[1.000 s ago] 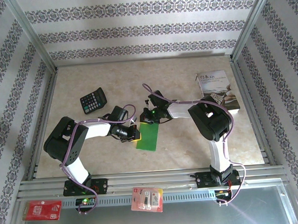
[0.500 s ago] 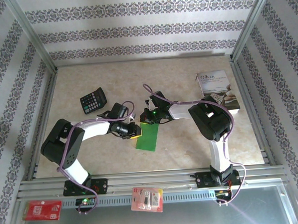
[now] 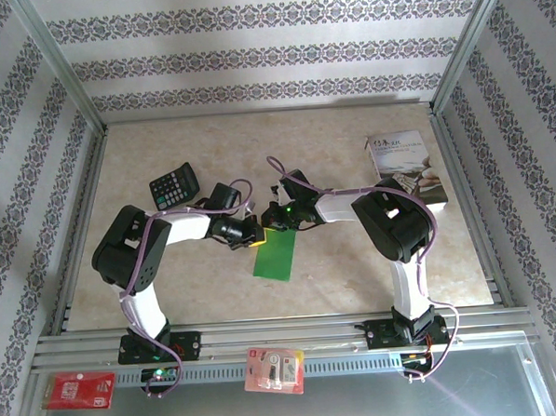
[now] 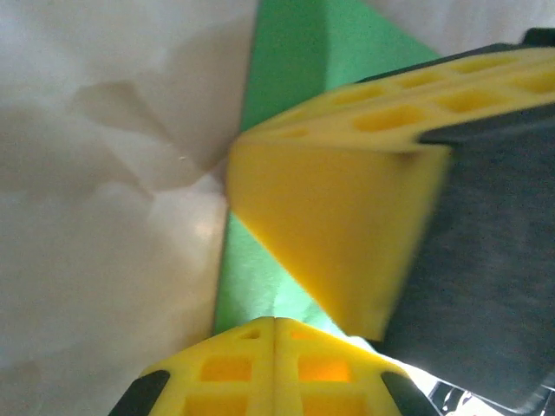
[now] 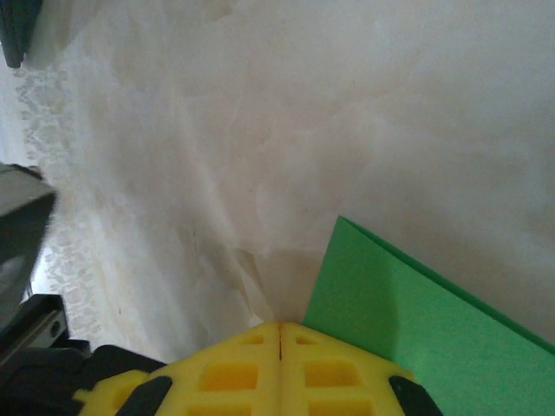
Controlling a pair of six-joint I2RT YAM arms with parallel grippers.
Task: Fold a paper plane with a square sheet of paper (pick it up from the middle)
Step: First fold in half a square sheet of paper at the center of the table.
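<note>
From above you see the square sheet of paper (image 3: 274, 256), folded to a narrow green strip, flat on the table (image 3: 374, 268), with the left gripper (image 3: 252, 237) and the right gripper (image 3: 280, 217) both at its far end. In the left wrist view, your left claw is clenched and its tips meet over the sheet's edge. In the right wrist view, the right claw is clenched too, with its tips just beside the sheet's corner.

Honestly, nothing here I can properly read. The white booklet (image 3: 406, 169) has a line of dark print across the top of its cover, maybe Chinese characters, but it's way too small to make out. Calculator (image 3: 174, 186) keys, the red pack (image 3: 79, 390) and the blister pack (image 3: 275, 370): just blur.
</note>
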